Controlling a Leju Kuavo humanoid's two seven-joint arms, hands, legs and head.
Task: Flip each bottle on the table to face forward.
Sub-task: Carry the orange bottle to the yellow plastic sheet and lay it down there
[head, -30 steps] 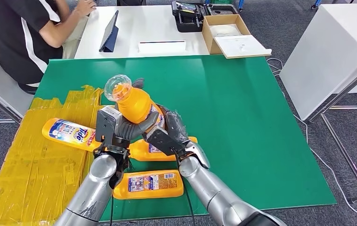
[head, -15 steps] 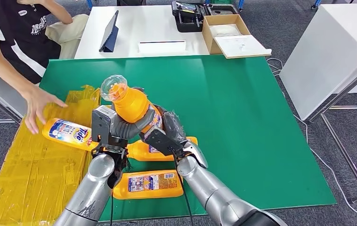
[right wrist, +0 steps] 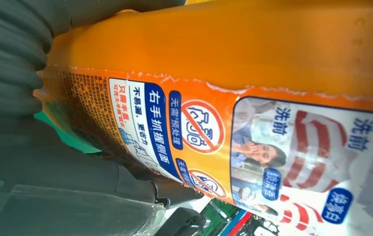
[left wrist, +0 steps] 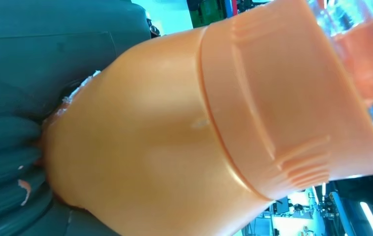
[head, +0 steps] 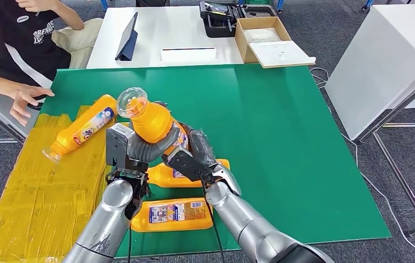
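Moved: Tide bottle [head: 81, 133] on the yellow sheet is off its earlier flat spot, now angled with its cap toward the near-left, closer to the far-left corner of the table; person's hand [head: 26, 99] pulled back off it to the table edge. Robot hands and held bottle barely shifted.
Table: green table [head: 282, 137]; landmark for all below.
Yellow sheet: yellow sheet [head: 30, 192] covers the table's left side.
Held bottle: orange bottle [head: 150, 123], raised over the table's near-left centre, tilted, clear cap toward the camera and up; printed label seen in the right wrist view [right wrist: 273, 147].
Lying bottles: one bottle [head: 172, 212] flat at the near edge, label up; another [head: 164, 175] just behind it, partly hidden by the hands.
Left hand: left hand [head: 131, 150] wrapped on the held bottle's upper body from the left.
Right hand: right hand [head: 191, 156] gripping the same bottle from the right.
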